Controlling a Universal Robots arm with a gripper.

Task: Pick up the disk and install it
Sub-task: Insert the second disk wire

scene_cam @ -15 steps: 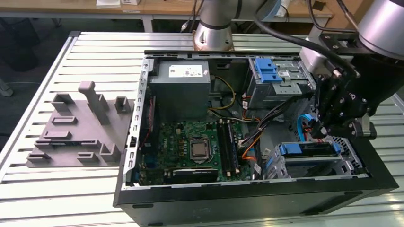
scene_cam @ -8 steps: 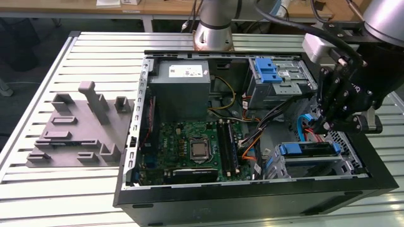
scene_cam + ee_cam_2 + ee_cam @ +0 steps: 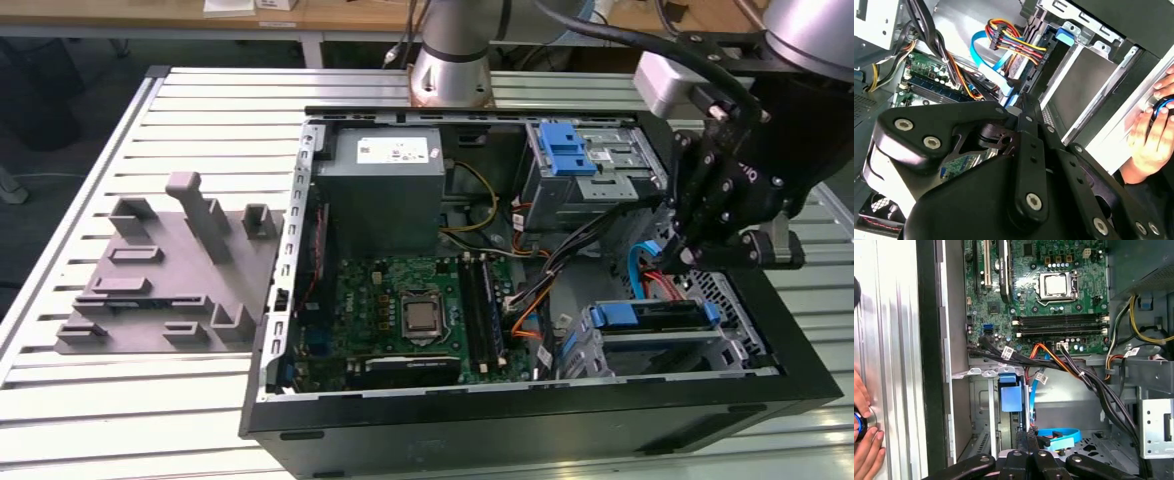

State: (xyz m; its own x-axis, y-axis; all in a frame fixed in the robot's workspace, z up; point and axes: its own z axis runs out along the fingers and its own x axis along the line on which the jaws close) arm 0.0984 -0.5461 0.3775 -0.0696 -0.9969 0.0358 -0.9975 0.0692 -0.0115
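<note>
Hovering matte-black hand (jointed) above blue-framed disk

A table topped with ribbed silver slats carries everything. On it, toward the exterior view's right, lies an open black computer case on its side, its inside facing up. Just beside it, toward the exterior view's left, sits a grey plastic fixture with upright posts and blocks. At the far edge stands the round base of the robot arm.
</note>
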